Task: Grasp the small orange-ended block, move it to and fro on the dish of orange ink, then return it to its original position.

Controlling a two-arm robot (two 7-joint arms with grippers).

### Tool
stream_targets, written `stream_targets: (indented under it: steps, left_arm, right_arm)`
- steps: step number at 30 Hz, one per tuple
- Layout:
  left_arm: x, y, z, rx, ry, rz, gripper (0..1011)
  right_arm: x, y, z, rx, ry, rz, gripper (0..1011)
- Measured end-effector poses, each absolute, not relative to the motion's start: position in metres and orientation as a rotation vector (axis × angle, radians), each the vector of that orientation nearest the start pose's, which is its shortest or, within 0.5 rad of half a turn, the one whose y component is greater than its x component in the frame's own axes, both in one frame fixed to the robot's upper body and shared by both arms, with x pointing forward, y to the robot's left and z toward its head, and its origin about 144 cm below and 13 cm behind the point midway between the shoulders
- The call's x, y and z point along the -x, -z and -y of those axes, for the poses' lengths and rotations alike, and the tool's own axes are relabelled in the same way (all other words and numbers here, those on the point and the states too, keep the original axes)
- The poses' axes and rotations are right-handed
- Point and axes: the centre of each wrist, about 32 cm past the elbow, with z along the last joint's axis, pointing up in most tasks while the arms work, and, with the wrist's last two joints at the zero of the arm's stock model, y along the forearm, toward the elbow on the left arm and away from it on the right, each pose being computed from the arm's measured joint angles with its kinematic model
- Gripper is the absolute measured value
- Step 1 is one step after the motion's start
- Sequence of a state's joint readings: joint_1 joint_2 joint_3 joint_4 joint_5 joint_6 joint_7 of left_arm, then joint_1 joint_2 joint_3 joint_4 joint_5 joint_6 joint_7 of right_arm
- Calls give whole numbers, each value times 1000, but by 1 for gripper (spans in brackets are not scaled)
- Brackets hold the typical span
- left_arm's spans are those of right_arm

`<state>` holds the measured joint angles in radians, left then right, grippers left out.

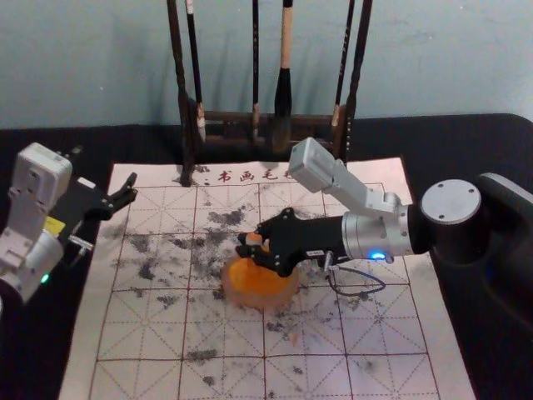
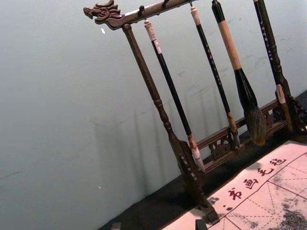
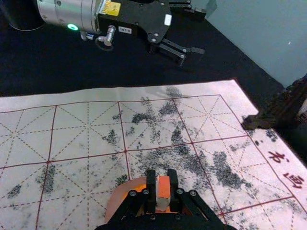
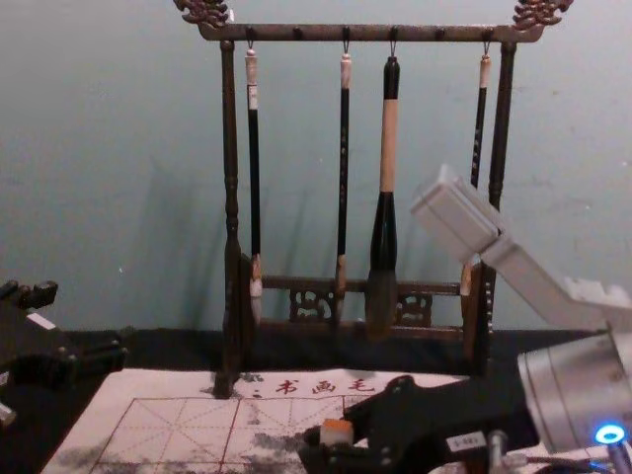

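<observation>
Near the head view's centre, the right gripper (image 1: pixel 253 240) is closed on the block (image 3: pixel 163 187) over the dish (image 1: pixel 271 302); likely light, stiff, slippery if inked, it wants a square hold on its flat sides; the left gripper (image 1: pixel 133 185), frame left, idles spread, empty.

You have room over the mat (image 1: pixel 137 329) between left gripper (image 1: pixel 105 165) and dish (image 1: pixel 261 298); brush rack (image 1: pixel 225 117) blocks behind, right gripper (image 1: pixel 254 242) and arm (image 1: pixel 450 221) rightward.
</observation>
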<state>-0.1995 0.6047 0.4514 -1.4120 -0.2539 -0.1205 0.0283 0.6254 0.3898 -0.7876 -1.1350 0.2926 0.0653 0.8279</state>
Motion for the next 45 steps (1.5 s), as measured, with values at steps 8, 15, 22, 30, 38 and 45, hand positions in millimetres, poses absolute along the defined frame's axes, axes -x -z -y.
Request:
stream_targets:
  steps: [8,15,22,30,38,45]
  left_arm:
    - [-489,-1140,-310,-304,-1248,285,1001]
    - [-489,-1140,-310,-304,-1248,285,1001]
    - [-489,-1140,-310,-304,-1248,285,1001]
    - [-489,-1140,-310,-304,-1248,285,1001]
    - [-489,-1140,-310,-304,-1248,285,1001]
    - [-489,-1140,-310,-305,-1248,285,1001]
  right_arm:
    - [-580,-1176,204,456,285,63,119]
    - [-576,-1178,210,465,290,64,119]
    - [-572,-1177,213,470,292,58,120]
    - [-566,-1176,215,467,280,53,120]
    - [-562,-1174,211,458,256,43,119]
    - [-563,-1172,205,451,241,40,119]
